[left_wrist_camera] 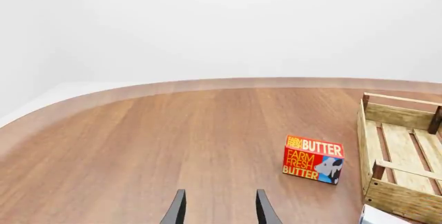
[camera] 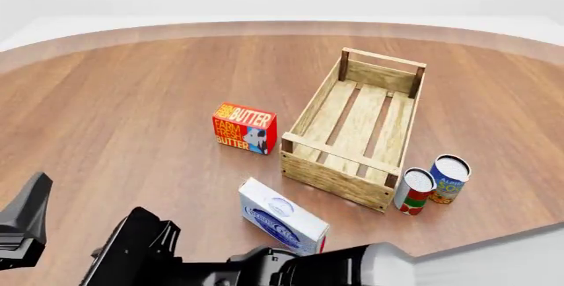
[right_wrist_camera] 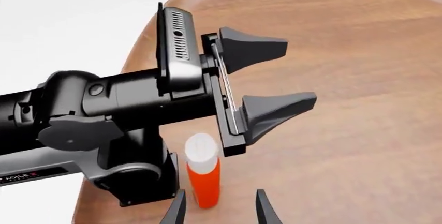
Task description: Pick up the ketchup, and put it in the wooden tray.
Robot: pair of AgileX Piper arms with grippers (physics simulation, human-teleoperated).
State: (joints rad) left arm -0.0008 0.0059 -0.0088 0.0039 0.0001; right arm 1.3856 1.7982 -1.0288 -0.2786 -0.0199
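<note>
The ketchup (right_wrist_camera: pixel 204 177), a red-orange bottle with a white cap, stands upright on the table and shows only in the right wrist view. My right gripper (right_wrist_camera: pixel 219 211) is open and empty, and the bottle is just ahead of its fingertips, nearer one finger. My left gripper (right_wrist_camera: pixel 300 73) is open and empty above and beyond the bottle; its fingertips (left_wrist_camera: pixel 178 208) also show in the left wrist view. The wooden tray (camera: pixel 339 177) lies empty at the table's middle right and also shows in the left wrist view (left_wrist_camera: pixel 397 198). The ketchup is hidden in the front view.
A red butter box (camera: pixel 244 128) stands left of the tray. A white and blue box (camera: pixel 282 216) lies in front of it. Two cans (camera: pixel 414 191) (camera: pixel 450 178) stand by the tray's near right corner. My right arm (camera: pixel 264 269) crosses the near edge.
</note>
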